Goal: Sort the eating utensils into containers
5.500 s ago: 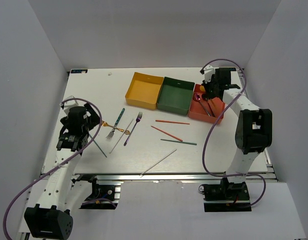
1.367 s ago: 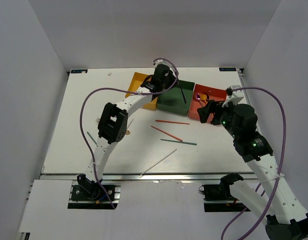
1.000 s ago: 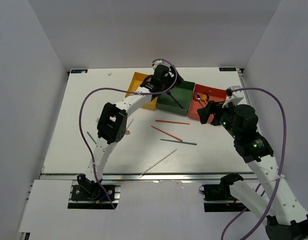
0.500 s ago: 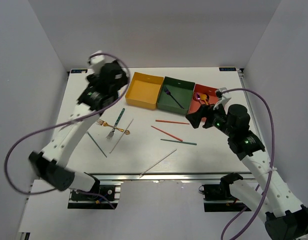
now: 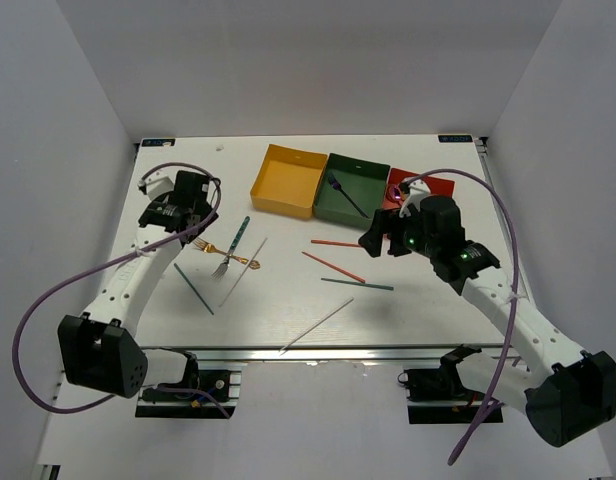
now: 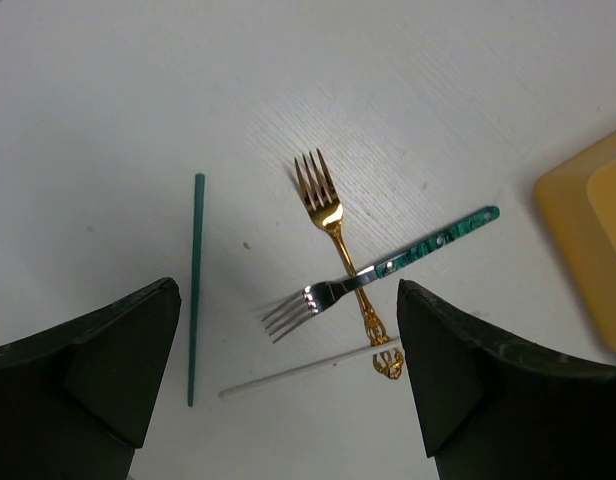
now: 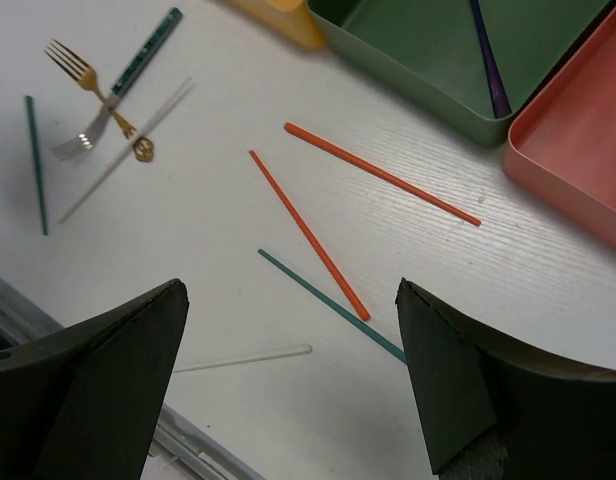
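My left gripper (image 5: 196, 224) hangs open above a gold fork (image 6: 333, 225) crossed by a silver fork (image 6: 333, 292) with a teal handle. Beside them lie a pale chopstick (image 6: 298, 372) and a green chopstick (image 6: 196, 280). My right gripper (image 5: 374, 237) is open and empty over two red chopsticks (image 7: 378, 175) (image 7: 308, 235), a green chopstick (image 7: 328, 305) and a pale chopstick (image 7: 243, 357). The yellow tray (image 5: 286, 182), green tray (image 5: 360, 207) and red tray (image 5: 435, 184) stand in a row at the back. A purple fork (image 5: 343, 194) lies in the green tray.
The right arm covers most of the red tray in the top view, but a purple spoon still shows in it. The table's front edge (image 5: 318, 349) runs just below the near pale chopstick. White walls close in the left, right and back sides.
The left arm let the purple fork go into the green tray and swung back left over the forks. The right arm moved left from the red tray to above the chopsticks.
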`<action>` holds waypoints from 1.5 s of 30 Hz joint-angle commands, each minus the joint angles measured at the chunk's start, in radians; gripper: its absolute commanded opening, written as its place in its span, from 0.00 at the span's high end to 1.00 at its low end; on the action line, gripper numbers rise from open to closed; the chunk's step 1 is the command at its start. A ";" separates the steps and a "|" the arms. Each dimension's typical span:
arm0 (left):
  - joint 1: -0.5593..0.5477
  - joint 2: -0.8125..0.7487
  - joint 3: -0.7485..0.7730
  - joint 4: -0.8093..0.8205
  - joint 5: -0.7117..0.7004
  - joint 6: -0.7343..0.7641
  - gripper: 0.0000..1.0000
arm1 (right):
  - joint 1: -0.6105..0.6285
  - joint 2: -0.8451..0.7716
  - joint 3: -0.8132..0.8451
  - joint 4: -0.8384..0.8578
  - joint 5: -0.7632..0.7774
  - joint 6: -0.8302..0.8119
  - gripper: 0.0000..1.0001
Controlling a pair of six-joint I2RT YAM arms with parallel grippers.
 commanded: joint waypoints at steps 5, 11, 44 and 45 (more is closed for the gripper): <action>-0.002 0.097 -0.029 0.274 0.494 0.215 0.02 | 0.025 0.031 -0.005 -0.013 0.076 -0.059 0.11; -0.002 0.360 0.113 0.250 0.539 0.455 0.02 | 0.027 0.029 -0.016 -0.003 0.029 -0.086 0.11; 0.021 0.649 0.100 0.331 0.631 0.768 0.64 | 0.028 -0.025 -0.034 0.025 -0.022 -0.106 0.11; 0.021 0.645 0.102 0.330 0.628 0.768 0.67 | 0.030 -0.025 -0.036 0.025 -0.023 -0.106 0.11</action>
